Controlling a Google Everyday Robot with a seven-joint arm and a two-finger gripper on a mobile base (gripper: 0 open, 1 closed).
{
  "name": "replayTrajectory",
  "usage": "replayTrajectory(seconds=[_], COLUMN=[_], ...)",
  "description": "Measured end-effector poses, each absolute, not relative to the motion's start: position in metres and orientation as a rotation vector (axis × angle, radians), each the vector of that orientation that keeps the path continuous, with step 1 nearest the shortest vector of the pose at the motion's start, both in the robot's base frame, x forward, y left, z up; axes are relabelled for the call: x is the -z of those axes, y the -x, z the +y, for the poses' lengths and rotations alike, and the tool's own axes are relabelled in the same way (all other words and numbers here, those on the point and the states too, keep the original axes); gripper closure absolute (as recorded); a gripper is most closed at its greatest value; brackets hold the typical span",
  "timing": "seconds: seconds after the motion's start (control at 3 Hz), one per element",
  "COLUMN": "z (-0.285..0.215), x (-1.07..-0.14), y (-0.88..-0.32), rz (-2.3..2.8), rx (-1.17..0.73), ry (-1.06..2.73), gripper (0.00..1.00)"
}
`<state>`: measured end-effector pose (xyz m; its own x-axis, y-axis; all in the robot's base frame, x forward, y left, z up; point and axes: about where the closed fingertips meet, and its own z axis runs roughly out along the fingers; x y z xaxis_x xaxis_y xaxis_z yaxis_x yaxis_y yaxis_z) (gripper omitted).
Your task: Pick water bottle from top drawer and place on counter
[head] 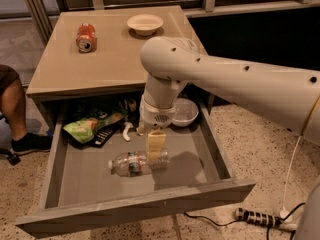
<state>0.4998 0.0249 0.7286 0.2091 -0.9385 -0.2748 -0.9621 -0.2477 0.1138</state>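
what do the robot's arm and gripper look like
The arm is thick, smooth cream-white tubing with rounded joints and small dark holes along it; a grille marks the wrist. The gripper, down in the top drawer at the water bottle, is a pale yellow-tan block.
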Motion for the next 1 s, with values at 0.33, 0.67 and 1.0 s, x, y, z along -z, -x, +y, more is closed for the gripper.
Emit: replayTrajectory(seconds=[0.33,0.67,1.0], z=[0.0427,0.0429,0.0428], x=[-0.7005,-0.7001,-0.6978], y=[-0.5023,-0.5022,-0.5023], rz=[1.849,1.848,1.848], rx=[-0.506,-0.507,-0.517], ry=[2.418,2.418,2.419], gripper=[0.34,0.34,0.31])
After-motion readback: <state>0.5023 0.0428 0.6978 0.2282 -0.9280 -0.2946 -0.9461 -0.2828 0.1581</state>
